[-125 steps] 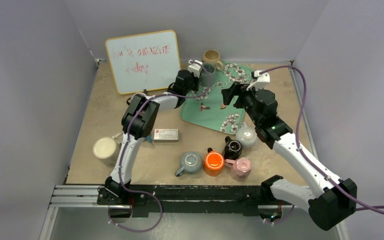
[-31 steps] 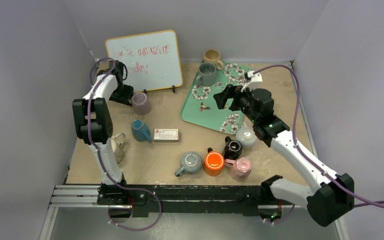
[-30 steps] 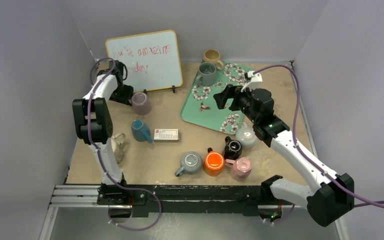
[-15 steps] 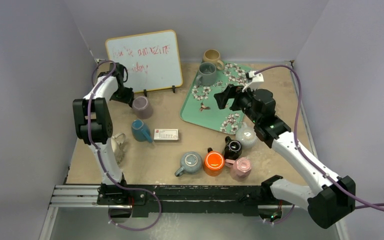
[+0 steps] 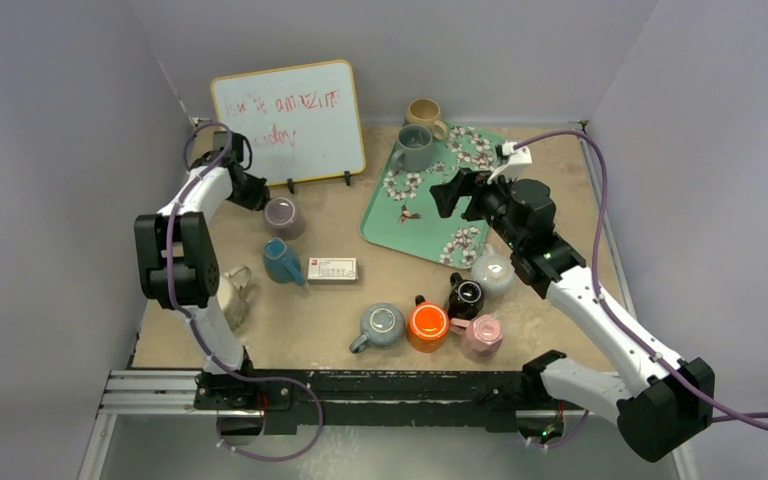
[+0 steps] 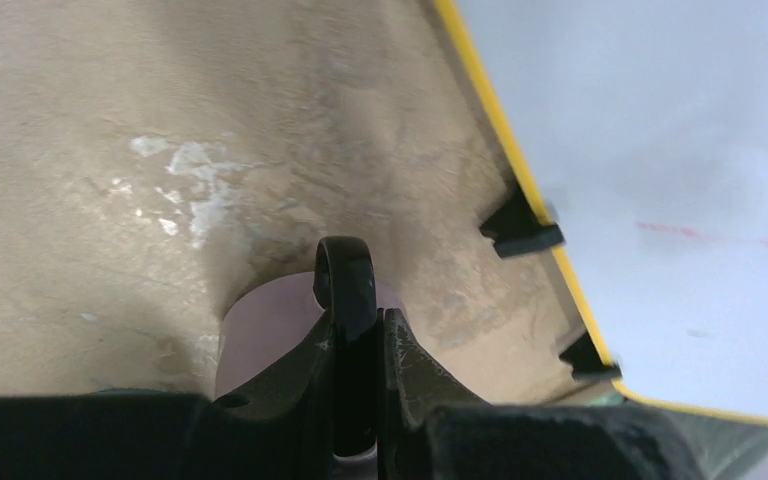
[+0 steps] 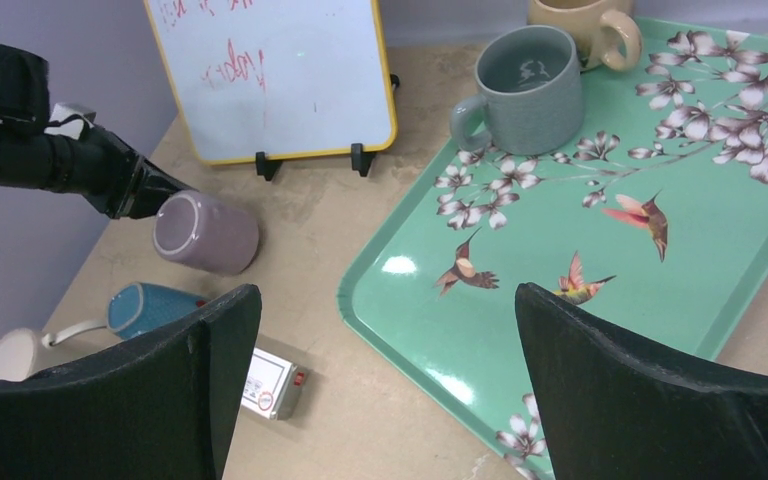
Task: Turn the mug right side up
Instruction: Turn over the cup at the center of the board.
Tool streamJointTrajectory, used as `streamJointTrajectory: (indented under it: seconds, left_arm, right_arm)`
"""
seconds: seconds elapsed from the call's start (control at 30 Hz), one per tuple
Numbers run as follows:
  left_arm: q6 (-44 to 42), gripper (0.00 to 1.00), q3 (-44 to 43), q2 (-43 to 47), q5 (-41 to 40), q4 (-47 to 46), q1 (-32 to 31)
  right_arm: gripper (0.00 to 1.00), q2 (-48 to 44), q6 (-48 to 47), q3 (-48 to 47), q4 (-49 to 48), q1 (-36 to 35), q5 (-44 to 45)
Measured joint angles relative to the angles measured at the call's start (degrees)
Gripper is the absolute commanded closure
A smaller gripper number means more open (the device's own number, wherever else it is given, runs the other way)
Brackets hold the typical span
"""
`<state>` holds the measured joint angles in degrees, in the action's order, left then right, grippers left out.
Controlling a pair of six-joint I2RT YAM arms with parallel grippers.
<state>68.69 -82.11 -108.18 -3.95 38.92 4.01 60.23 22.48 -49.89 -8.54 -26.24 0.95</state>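
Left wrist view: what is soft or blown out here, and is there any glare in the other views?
Left wrist: the whiteboard is soft, its red writing smeared. Right wrist: bright glare patches on the tray. Top external: evenly lit.

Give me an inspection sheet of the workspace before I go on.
Surface: table, tan, scuffed with white marks.
Job's things: mug, lilac, tipped on its side near the whiteboard.
Clutter: tray holding a grey mug; box; front mugs.
Grippers: left tool shut on the mug's handle; right tool open above the tray.
Cables: purple cables along both arms.
Surroundings: grey walls.
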Motion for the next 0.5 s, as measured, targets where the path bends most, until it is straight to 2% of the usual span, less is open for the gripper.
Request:
streamJointTrajectory:
  seconds: [0.27,0.5]
  left_arm:
    - [-7.43,1.00,11.58,8.63,10.69,-19.65,0.00]
    - [-11.72,1.00,13.88,8.96,21.35,-32.50,-1.14]
  right_arm:
    - [0.01,0.02,0.02,0.00,0.13,0.00,-0.39]
    - [0.01,1.03,0.70,-0.26,0.37,0.00,-0.50]
